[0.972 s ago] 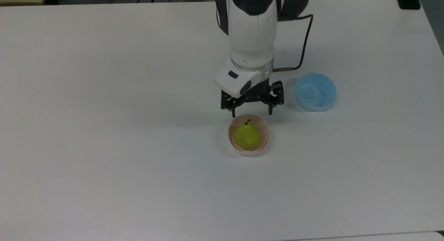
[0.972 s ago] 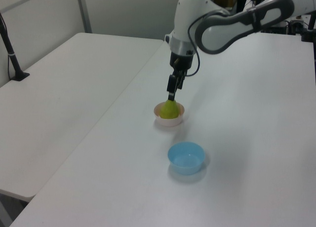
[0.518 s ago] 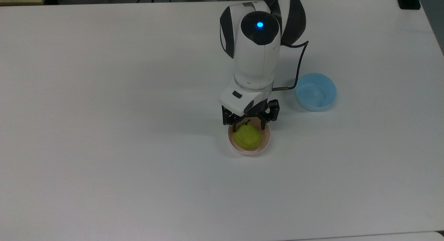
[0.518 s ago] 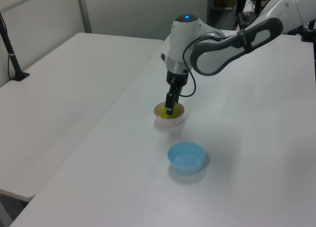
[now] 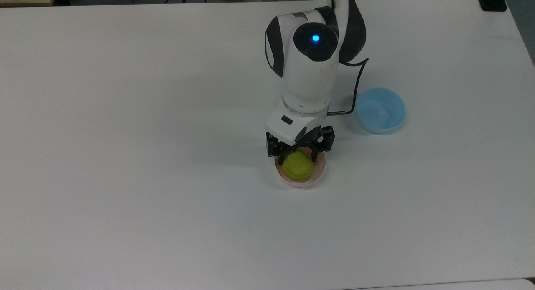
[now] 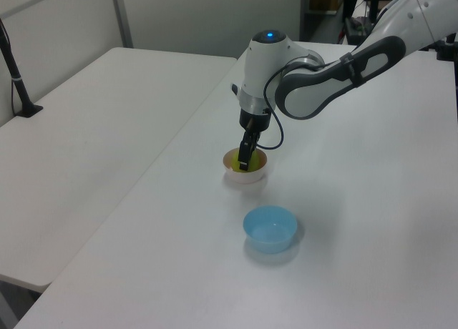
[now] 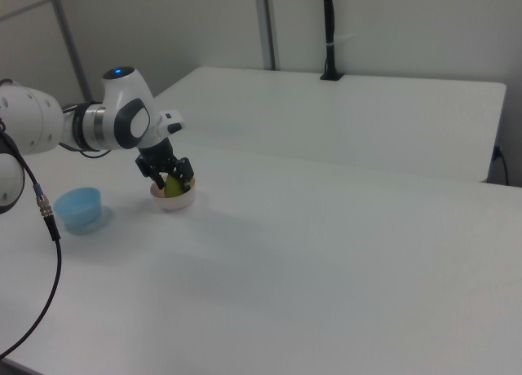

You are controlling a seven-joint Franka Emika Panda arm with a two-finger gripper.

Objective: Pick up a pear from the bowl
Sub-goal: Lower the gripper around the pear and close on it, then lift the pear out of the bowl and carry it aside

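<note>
1. While the pear (image 5: 297,166) sits in the pink bowl (image 5: 319,169) on the bench (image 5: 125,156), I see the gripper (image 5: 297,158) low over it.
2. Its jaws are spread, one finger either side of the pear's top.
3. The blue bowl (image 5: 380,110) stands apart at the top view's right.

One pear (image 5: 297,167), yellow-green, lying in the pink bowl

Two bowls: one pale pink bowl (image 5: 320,169) and one light blue bowl (image 5: 380,110)

One robot arm (image 5: 306,68) with one hand (image 5: 298,158), which has two dark fingers (image 5: 280,157)

Two white benches: the bench (image 5: 125,156) carrying the bowls, and a second bench (image 6: 79,136) beside it in the left view
</note>
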